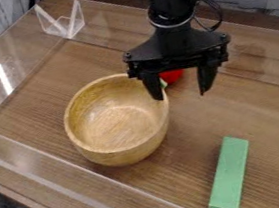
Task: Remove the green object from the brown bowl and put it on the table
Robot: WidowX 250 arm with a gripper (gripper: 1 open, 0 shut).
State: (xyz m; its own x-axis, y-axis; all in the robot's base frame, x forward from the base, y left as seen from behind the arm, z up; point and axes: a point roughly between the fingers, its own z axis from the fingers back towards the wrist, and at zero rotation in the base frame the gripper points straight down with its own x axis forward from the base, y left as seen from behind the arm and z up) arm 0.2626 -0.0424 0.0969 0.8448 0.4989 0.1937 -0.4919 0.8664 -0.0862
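Note:
The green object (229, 177), a flat light-green block, lies on the table (256, 96) at the front right, outside the bowl. The brown bowl (117, 119), round and wooden, stands left of centre with nothing visible inside it. My gripper (180, 82) hangs pointing down just right of the bowl's far rim, its two black fingers (155, 85) spread wide and open, holding nothing. A red round toy (172, 71) sits behind the fingers, partly hidden by them.
Clear acrylic walls (2, 79) edge the tabletop on all sides. A small clear folded stand (60, 20) sits at the back left. Bare wood shows between the bowl and the green block.

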